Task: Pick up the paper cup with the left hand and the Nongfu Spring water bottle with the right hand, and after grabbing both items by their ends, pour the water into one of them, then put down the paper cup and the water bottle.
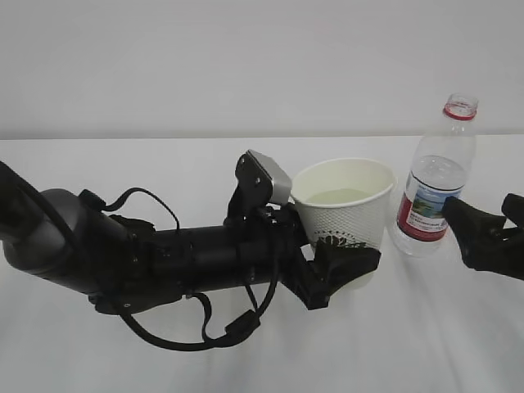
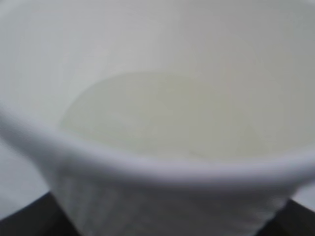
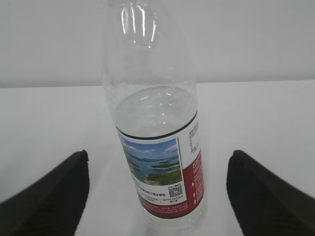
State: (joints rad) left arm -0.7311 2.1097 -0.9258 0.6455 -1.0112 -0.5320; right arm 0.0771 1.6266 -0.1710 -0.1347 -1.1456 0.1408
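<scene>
Standing on the white table (image 1: 246, 360) are one paper cup (image 1: 344, 209) holding water (image 1: 337, 196) and one uncapped bottle (image 1: 434, 192). The left gripper (image 1: 332, 274) clasps the cup's base; the right gripper (image 1: 483, 233), jaws spread, sits just beside the bottle, apart.

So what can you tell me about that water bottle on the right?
The water bottle is clear ribbed plastic with a red neck ring, no cap, and a red-and-white label picturing a landscape. It stands upright on the white table, about half full of clear water, right of the paper cup. The right end effector is open just short of it, not touching.
</scene>
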